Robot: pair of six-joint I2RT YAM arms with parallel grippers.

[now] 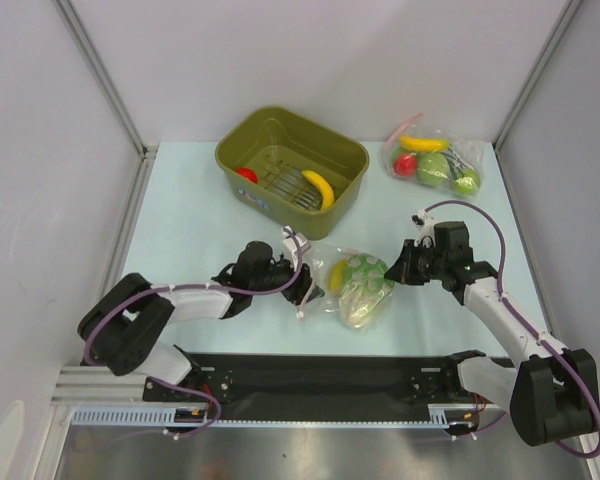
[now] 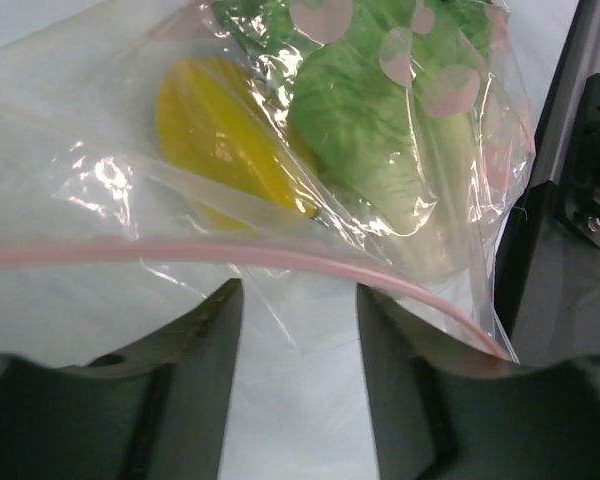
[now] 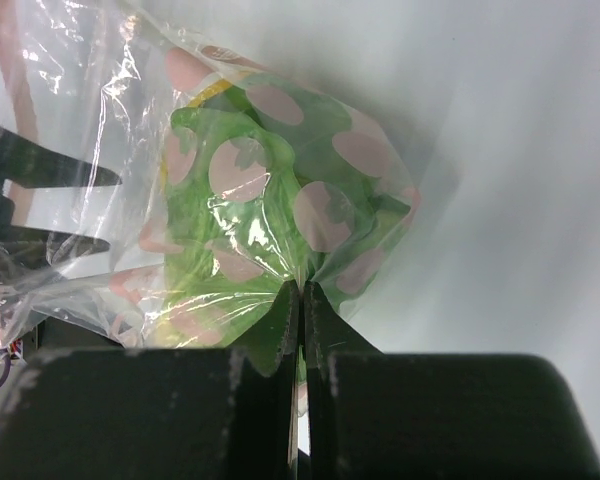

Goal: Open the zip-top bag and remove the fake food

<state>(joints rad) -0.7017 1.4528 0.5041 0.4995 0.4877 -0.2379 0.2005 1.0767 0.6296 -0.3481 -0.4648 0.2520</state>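
The zip-top bag (image 1: 352, 288) lies on the table between my two grippers. It holds the pale green cabbage (image 1: 366, 283) and a small yellow piece (image 1: 335, 276), both also seen in the left wrist view, the cabbage (image 2: 365, 120) beside the yellow piece (image 2: 215, 130). My left gripper (image 1: 305, 290) is open at the bag's mouth, its fingers (image 2: 205, 350) just under the pink zip strip (image 2: 280, 258), with loose film between them. My right gripper (image 1: 395, 270) is shut on the bag's closed end (image 3: 302, 285). A yellow banana (image 1: 320, 187) and a red fruit (image 1: 246, 174) lie in the bin.
An olive green bin (image 1: 355, 160) stands at the back centre. A second clear bag (image 1: 435, 160) with banana, red and bright green fruits lies at the back right. Grey walls and metal rails enclose the table on three sides.
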